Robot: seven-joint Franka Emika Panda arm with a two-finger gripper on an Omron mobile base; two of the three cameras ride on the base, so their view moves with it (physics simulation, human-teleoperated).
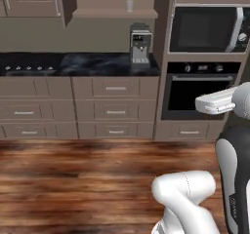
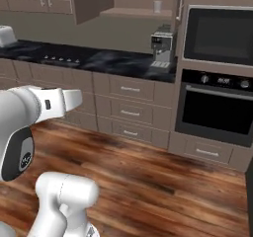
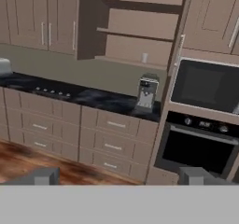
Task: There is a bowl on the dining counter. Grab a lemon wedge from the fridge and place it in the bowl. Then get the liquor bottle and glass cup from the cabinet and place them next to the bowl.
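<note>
A small pale glass cup (image 1: 130, 5) (image 2: 157, 6) (image 3: 144, 58) stands on the lowest shelf of the open wall cabinet (image 3: 140, 37), above the dark counter. My gripper (image 3: 120, 176) is open and holds nothing. Its two grey fingertips (image 3: 44, 176) stand wide apart at the bottom of the hand view, well back from the cabinet and pointed toward it. The liquor bottle, the bowl, the lemon wedge, the fridge and the dining counter are out of view.
A coffee machine (image 1: 140, 44) (image 2: 162, 48) (image 3: 146, 92) stands on the counter right under the cup's shelf. A microwave (image 1: 207, 29) and an oven (image 1: 200, 91) fill the tall unit at right. The cabinet door (image 2: 91, 1) hangs open at left. A cooktop (image 1: 29, 68) lies further left. Wooden floor (image 1: 73, 179) lies before the drawers.
</note>
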